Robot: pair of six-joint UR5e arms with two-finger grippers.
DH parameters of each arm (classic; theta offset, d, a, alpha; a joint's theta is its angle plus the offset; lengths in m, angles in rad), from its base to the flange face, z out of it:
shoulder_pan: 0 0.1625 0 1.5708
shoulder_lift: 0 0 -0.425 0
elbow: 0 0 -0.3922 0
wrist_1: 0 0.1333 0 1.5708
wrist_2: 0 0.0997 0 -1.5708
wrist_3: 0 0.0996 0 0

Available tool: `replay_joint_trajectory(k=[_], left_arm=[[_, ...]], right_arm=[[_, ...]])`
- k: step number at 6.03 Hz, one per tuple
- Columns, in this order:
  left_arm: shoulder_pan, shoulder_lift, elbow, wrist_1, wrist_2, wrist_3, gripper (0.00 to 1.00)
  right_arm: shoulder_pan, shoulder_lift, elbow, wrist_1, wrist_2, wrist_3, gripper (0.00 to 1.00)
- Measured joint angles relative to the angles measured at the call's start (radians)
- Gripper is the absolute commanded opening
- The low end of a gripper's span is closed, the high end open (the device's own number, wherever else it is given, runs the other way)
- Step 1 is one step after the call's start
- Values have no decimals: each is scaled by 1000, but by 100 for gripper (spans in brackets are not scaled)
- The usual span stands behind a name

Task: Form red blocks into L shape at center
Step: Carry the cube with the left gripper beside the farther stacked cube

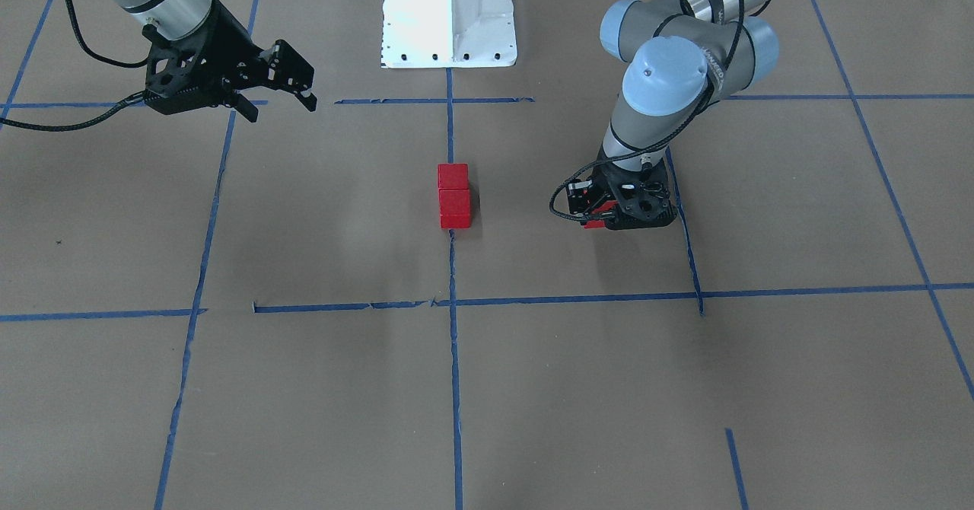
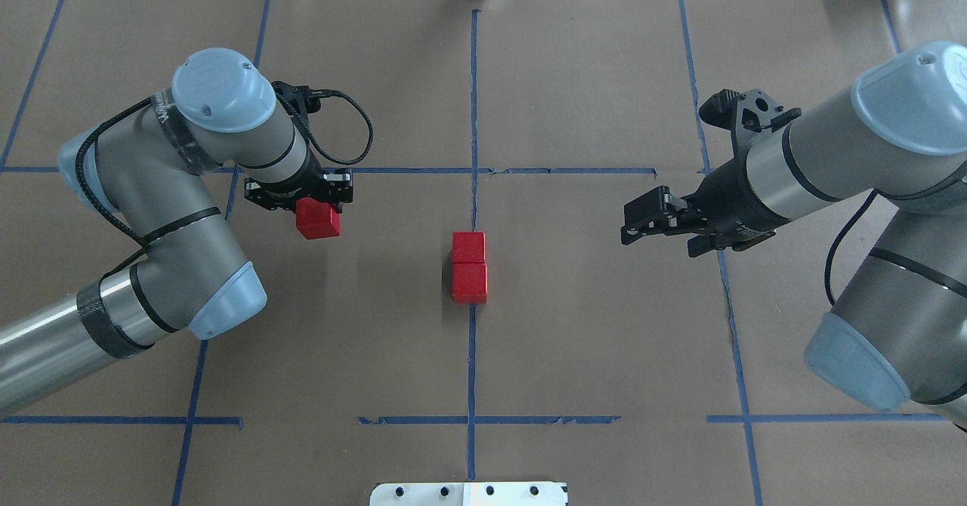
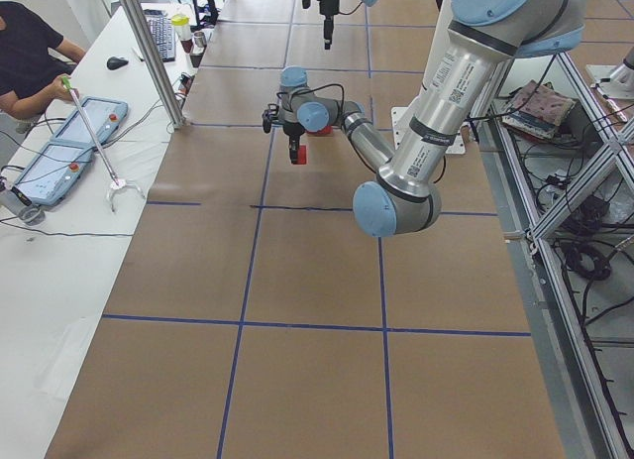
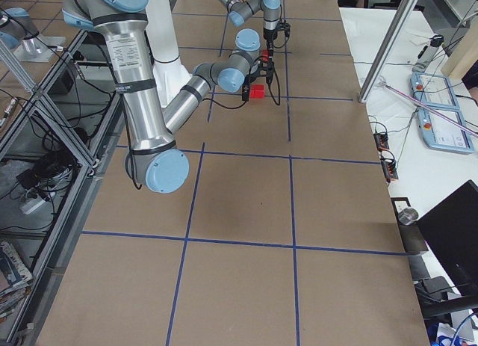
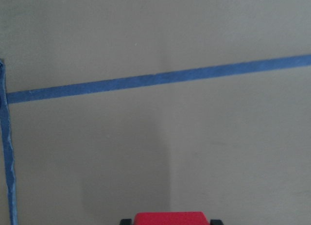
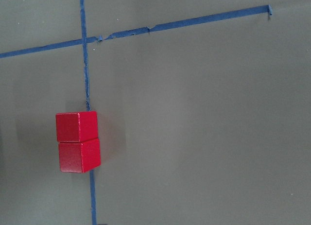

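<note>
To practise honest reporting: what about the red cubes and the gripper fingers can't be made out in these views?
- Small matte red cube held by the left gripper: front-facing view, gripper body hides nearly all; left wrist view, bottom edge cuts it off.
- Left fingers: overhead view, partly hidden beneath wrist; wrist view shows only black corners.
- Two red cubes at centre: exterior left view, partly behind the left forearm, too small to tell apart.

Left pincer (image 2: 318,210) clamps red block (image 2: 317,221); right pincer (image 1: 283,107) spread.
</note>
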Motion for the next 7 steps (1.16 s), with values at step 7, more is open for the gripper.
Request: replay_joint_trajectory(k=[7], left_arm=[[161,-108,30,71,160,-1234,0]], right_arm=[[2,-6,1,0,-4,3,100]])
